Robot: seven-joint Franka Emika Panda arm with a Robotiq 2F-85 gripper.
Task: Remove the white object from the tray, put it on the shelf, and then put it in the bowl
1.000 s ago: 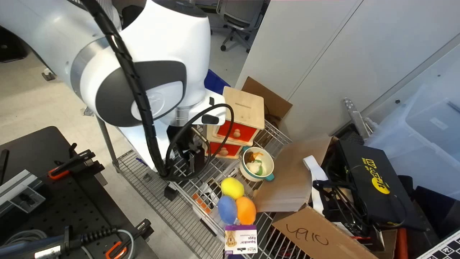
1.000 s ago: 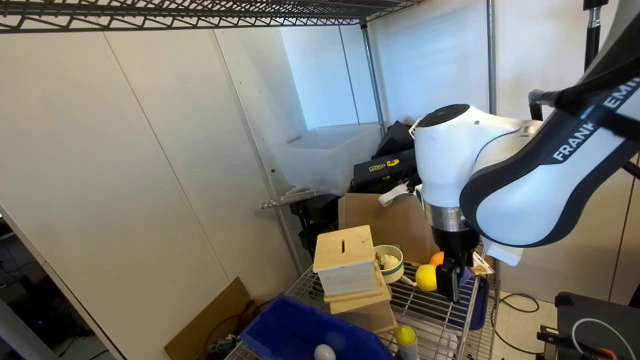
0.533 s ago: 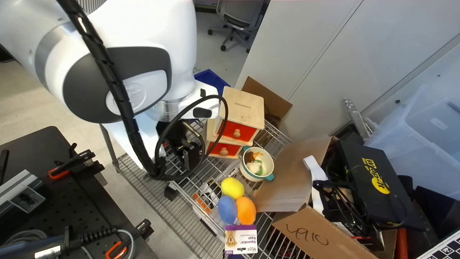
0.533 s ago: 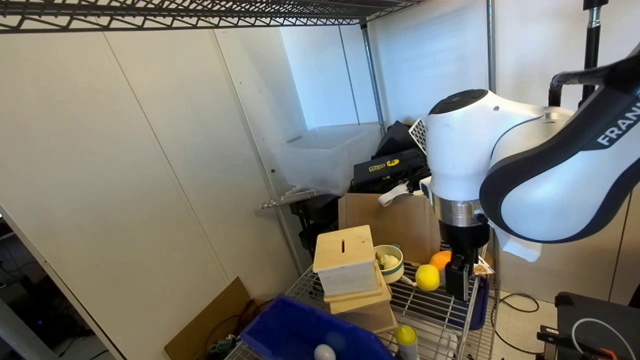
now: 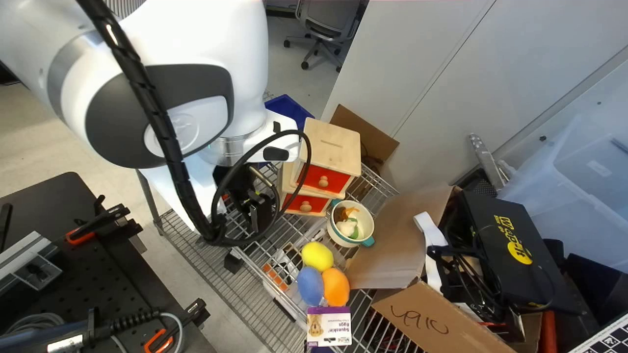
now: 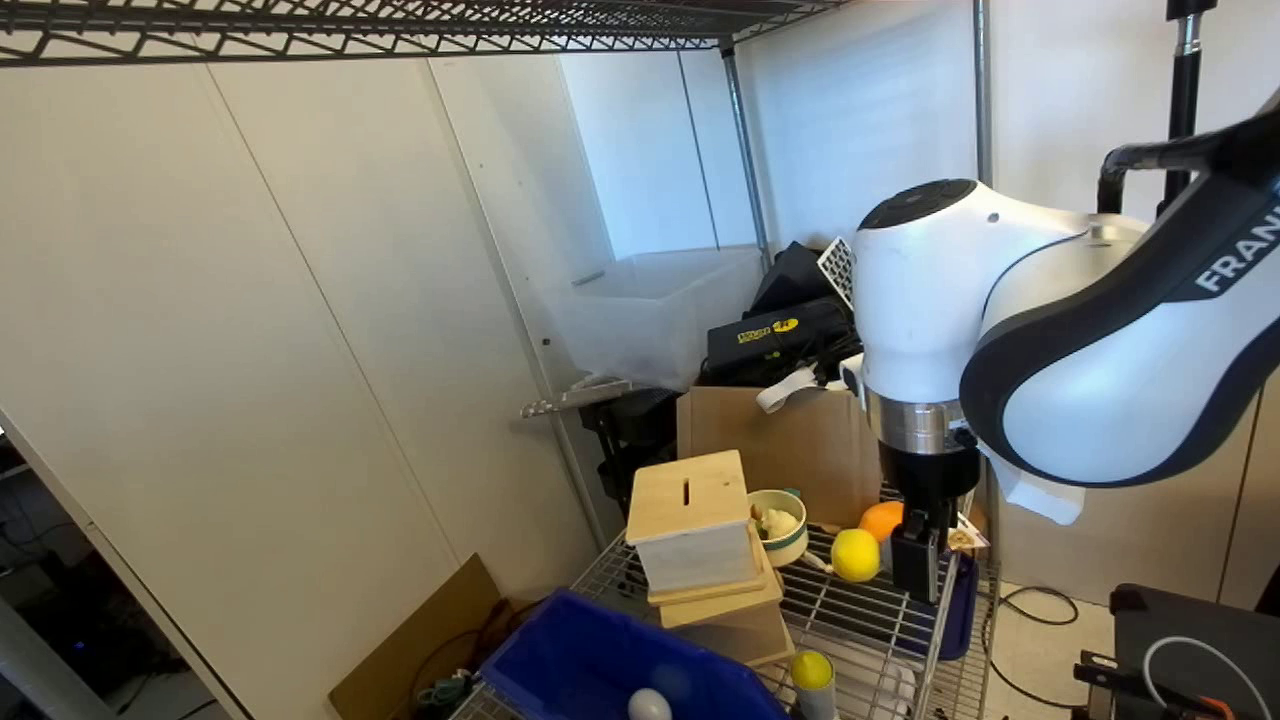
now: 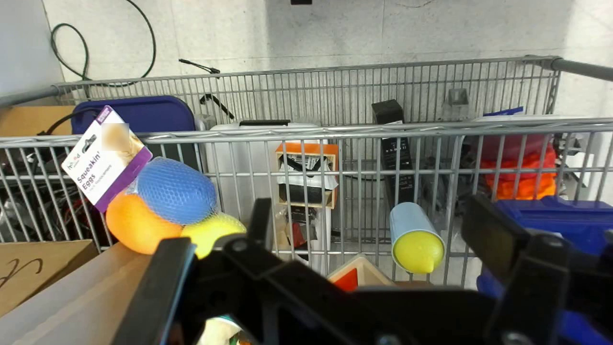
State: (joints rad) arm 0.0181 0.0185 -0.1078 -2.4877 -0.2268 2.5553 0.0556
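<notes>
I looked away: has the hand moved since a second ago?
Yes: in an exterior view the hand has shifted toward the picture's right, away from the bowl.

Boxes (image 6: 703, 560) between tray (image 6: 575, 652) and bowl (image 6: 788, 551)

Robotics lab, by look of it. Evidence: white robot arm (image 6: 1090, 395) with FRAN lettering (image 6: 1240, 250), thick wrapped cable (image 5: 159, 120) strung along it, black hole-grid tabletop (image 5: 110, 282) with clamps (image 5: 100, 224) at edge, checkered board (image 6: 838, 270), wheeled office chair (image 5: 327, 24), metal wire shelf (image 7: 383, 130) carrying stacked wooden boxes (image 6: 690, 500).
</notes>
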